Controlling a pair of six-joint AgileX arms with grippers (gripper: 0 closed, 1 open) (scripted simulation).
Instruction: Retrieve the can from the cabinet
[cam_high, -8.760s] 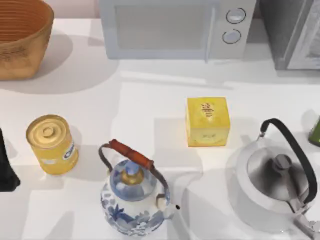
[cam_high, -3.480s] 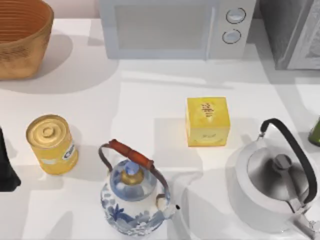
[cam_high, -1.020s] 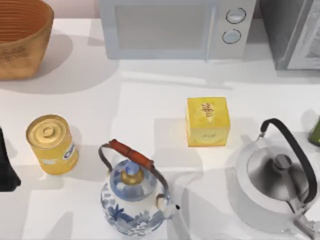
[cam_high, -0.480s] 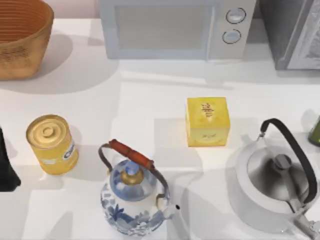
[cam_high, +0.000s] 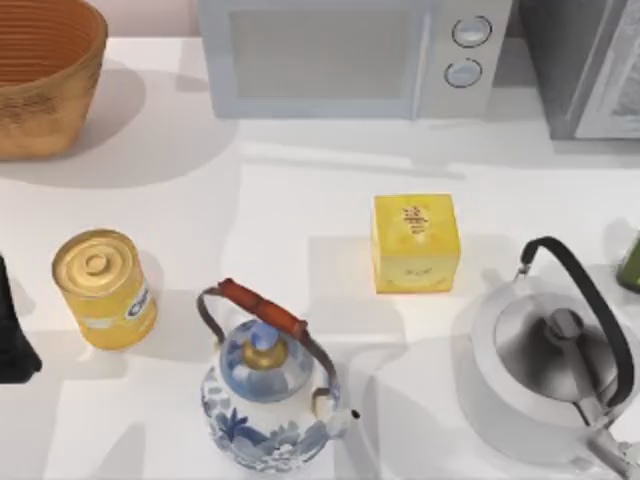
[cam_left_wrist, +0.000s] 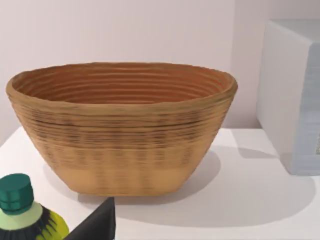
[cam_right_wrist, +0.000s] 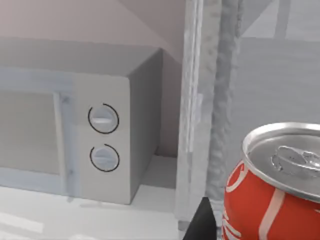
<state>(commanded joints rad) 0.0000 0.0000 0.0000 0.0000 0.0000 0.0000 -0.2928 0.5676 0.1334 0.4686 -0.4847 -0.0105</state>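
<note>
Cola can (cam_right_wrist: 272, 185) sits red and upright right up against the right wrist camera, beside the cabinet (cam_right_wrist: 210, 100) door edge near the microwave (cam_right_wrist: 75, 130) — probably held for pulling out, jaw state unclear — left arm parked by the basket (cam_left_wrist: 120, 130).

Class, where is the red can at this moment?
The right wrist view shows the red can close to the camera, beside the cabinet door frame, with the white microwave farther off beyond that frame.
</note>
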